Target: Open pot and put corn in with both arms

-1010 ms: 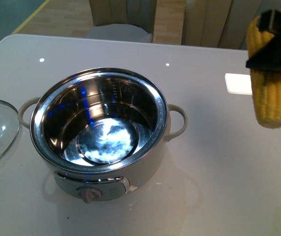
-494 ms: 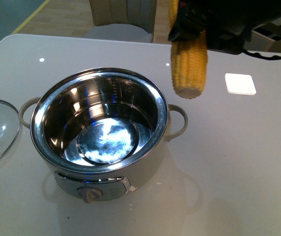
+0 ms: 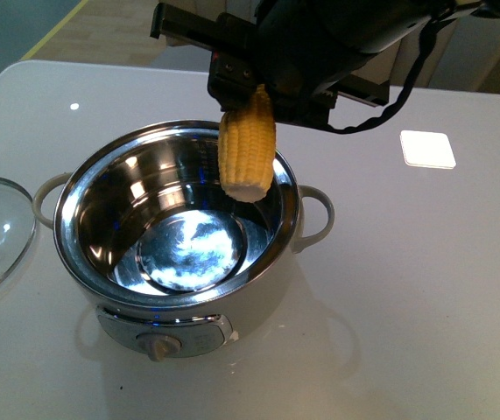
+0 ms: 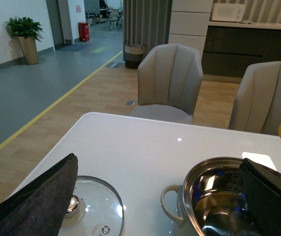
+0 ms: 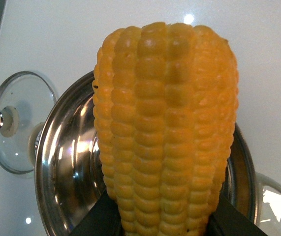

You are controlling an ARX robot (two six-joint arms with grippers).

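- Right gripper (image 3: 248, 87) jaws clamped on the corn (image 3: 248, 153) at its upper end; cob hung upright over the open pot (image 3: 263, 302), far-right side.
- Left gripper (image 4: 157, 164) jaws spread wide, empty.
- My call: centre it, lower, tilt flat before releasing.

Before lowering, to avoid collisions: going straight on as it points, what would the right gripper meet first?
Likely the steel floor of the pot, near its far wall; the corn it holds would touch first. Depth unclear.

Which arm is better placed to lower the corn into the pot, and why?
Right. The right end effector grips the corn, hanging upright above the open pot. The left end effector is open and empty, near the lid.
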